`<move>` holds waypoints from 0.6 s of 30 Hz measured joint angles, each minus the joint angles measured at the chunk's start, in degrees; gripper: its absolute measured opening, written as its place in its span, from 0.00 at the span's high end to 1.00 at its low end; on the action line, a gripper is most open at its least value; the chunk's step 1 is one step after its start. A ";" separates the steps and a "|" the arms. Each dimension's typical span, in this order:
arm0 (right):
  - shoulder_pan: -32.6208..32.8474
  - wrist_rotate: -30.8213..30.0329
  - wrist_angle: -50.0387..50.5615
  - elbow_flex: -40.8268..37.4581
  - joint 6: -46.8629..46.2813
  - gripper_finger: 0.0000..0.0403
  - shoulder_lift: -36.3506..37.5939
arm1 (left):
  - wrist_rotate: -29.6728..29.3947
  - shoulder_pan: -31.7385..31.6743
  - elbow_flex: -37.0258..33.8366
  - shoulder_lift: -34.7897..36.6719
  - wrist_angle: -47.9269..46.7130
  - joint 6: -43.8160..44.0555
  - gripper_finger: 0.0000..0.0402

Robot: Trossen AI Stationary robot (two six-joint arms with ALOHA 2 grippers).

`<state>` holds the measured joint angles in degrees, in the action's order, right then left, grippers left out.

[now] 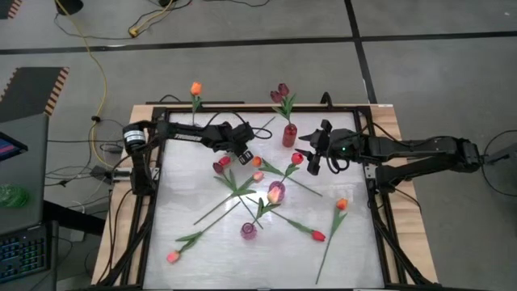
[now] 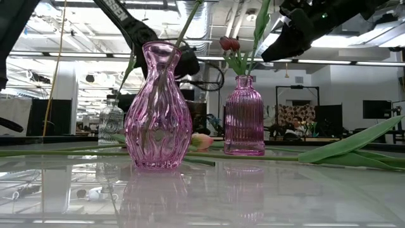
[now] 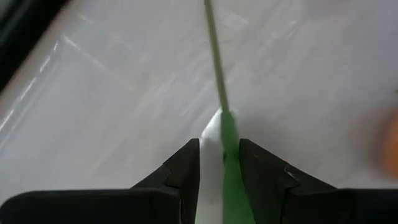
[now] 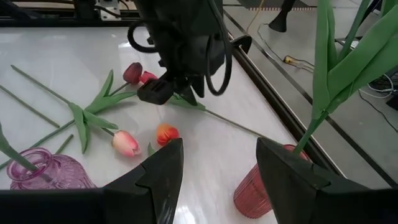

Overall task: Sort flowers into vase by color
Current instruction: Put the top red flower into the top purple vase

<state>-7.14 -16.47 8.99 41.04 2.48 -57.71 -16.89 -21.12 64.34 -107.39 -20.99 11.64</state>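
Note:
Several artificial tulips lie flat across the white table (image 1: 202, 194), among them orange (image 1: 341, 204), red (image 1: 317, 236) and pink-orange (image 1: 172, 256) heads. My left gripper (image 1: 242, 152) is low at the table's far middle, part open around one tulip's green stem (image 3: 217, 74). A maroon head (image 4: 132, 71) and a red head (image 4: 148, 76) lie just beside it. My right gripper (image 1: 311, 160) hovers open next to the red vase (image 1: 289, 135), which holds maroon tulips (image 1: 281, 93). A pink vase (image 1: 276, 192) and a purple vase (image 1: 249, 230) stand near the middle. My left gripper has a thin green stem (image 3: 227, 127) between its two fingers, lying against one finger (image 3: 261, 174), with a bright strip showing beside the other. The fingers come down from above and lie across the stem. The stem runs on along the table (image 4: 236, 124) toward the far right.
An orange tulip (image 1: 195, 87) stands at the far left edge, and a clear vase (image 2: 111, 120) shows at the far left in the low view. A black frame (image 1: 380, 218) borders the table. Orange (image 4: 165, 134) and pink (image 4: 124, 143) heads lie between the two grippers. The table's left part has a tulip lying on it.

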 joint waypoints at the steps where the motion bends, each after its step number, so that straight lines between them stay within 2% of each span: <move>1: 0.00 0.00 -0.01 0.00 0.00 0.43 0.00 | 0.23 -0.18 0.00 -0.45 0.12 0.02 0.75; 14: 0.00 0.00 -0.02 0.00 0.00 0.43 -0.02 | 3.20 -0.79 0.04 -1.45 0.11 1.01 0.75; 18: 0.00 0.00 -0.02 0.00 0.00 0.43 -0.02 | 3.37 -0.79 0.04 -1.45 0.04 1.11 0.80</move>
<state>-7.14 -16.47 8.97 41.04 2.48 -57.74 -13.52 -21.91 64.38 -108.84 -20.95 12.75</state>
